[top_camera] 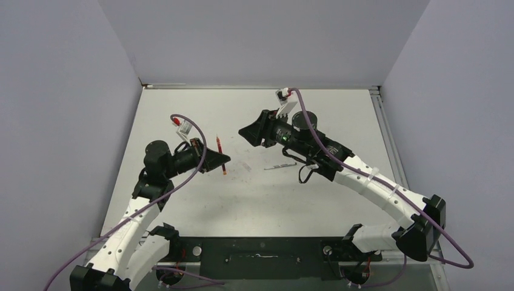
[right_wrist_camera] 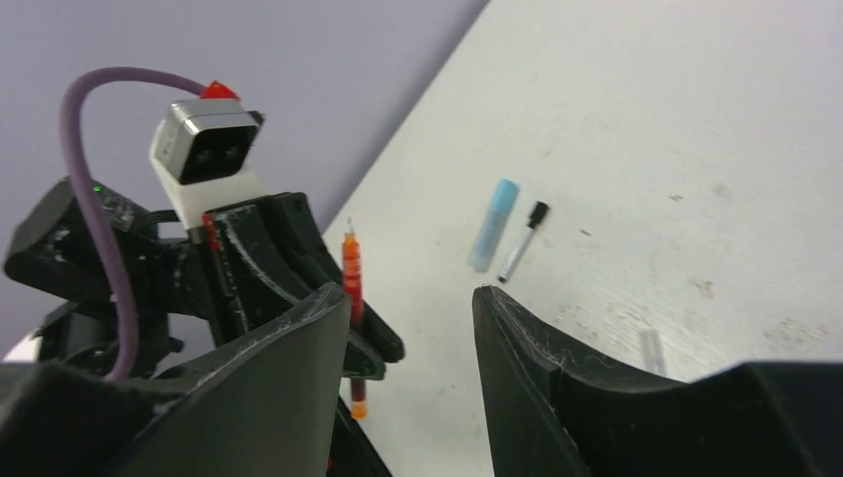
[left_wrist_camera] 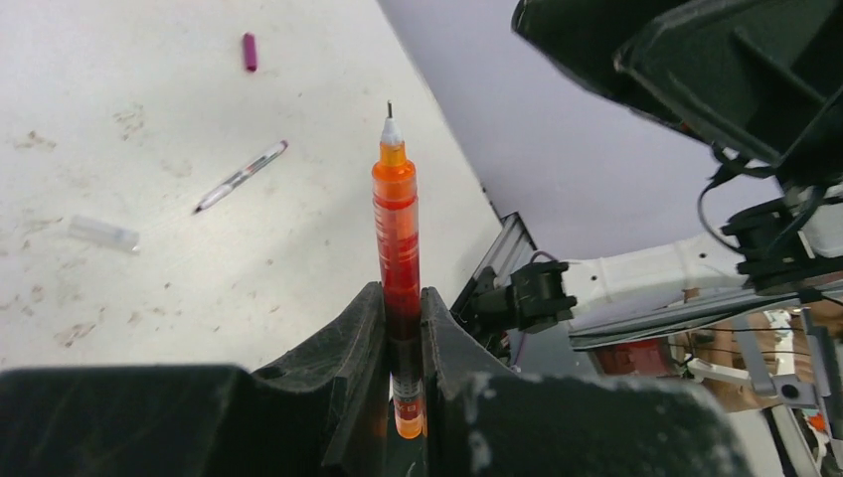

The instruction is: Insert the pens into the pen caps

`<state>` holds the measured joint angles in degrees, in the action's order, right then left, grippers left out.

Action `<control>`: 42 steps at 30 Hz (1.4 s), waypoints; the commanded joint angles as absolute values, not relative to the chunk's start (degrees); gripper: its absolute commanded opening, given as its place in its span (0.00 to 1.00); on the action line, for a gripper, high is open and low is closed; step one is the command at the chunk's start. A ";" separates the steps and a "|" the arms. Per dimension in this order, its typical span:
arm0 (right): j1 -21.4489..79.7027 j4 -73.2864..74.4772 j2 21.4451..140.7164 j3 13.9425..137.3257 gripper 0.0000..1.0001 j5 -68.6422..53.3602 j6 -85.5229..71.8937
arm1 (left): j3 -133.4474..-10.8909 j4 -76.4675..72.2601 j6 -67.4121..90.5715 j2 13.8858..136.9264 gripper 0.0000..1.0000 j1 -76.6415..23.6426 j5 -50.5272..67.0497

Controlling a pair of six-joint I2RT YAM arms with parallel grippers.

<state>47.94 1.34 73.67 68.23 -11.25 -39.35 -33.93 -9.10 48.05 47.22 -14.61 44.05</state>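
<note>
Lavender walls (top_camera: 254,36) on three sides; white scuffed table (top_camera: 200,206).

Item 1: red pen (left_wrist_camera: 396,229). Uncapped. Pinched near its rear end between the pressed-together fingers of the left gripper (left_wrist_camera: 403,298). Held clear of the table, left of centre. Long axis runs across the fingers and lies roughly level, bare tip free and pointing to the back of the table.

Item 2: light-blue cap (right_wrist_camera: 494,225). Lies flat on the table, well apart from the red pen. In the right wrist view it lies beyond the fingertips of the right gripper (right_wrist_camera: 408,298). Which end is its mouth cannot be told.

Item 3: right gripper. Fingers spread, nothing between them. It hovers above the table facing the left gripper, with the red pen just off to one side of its gap. It is judged the nearer arm to the cap and the only free one.

Governing relation: the cap must come onto the pen tip along the pen's axis. It therefore needs lifting and lining up level with the pen, mouth facing the tip.

Adjacent: dark-tipped pen (right_wrist_camera: 524,241) just beside the cap, almost parallel to it, a likely snag when pinching the cap. Small magenta piece (left_wrist_camera: 250,52) and pale tube (left_wrist_camera: 103,234) lie farther off, clear of the path.
</note>
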 commanded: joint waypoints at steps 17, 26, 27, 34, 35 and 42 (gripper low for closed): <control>47.78 27.51 98.08 82.18 0.54 -1.52 -17.81 | -40.06 21.87 21.04 43.73 0.00 -17.96 32.94; 49.71 29.75 109.46 87.91 0.52 -0.18 -15.40 | -40.17 23.16 19.69 42.98 0.00 -19.71 30.34; 49.79 29.88 110.53 88.49 0.52 1.25 -15.30 | -40.24 23.15 19.62 42.92 0.00 -19.77 30.19; 50.05 30.27 116.74 92.26 0.50 1.06 -14.85 | -40.10 23.17 19.69 42.65 0.00 -19.86 30.15; 50.09 30.34 117.39 92.73 0.49 1.03 -14.77 | -40.14 23.17 19.64 42.62 0.00 -19.92 30.08; 50.04 30.63 121.18 94.67 0.45 0.45 -14.45 | -40.08 23.18 19.69 42.63 0.00 -20.04 29.97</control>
<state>49.71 30.68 120.31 91.77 -0.43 -15.25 -38.52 23.90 20.47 43.48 -19.79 30.41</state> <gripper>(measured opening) 0.462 0.110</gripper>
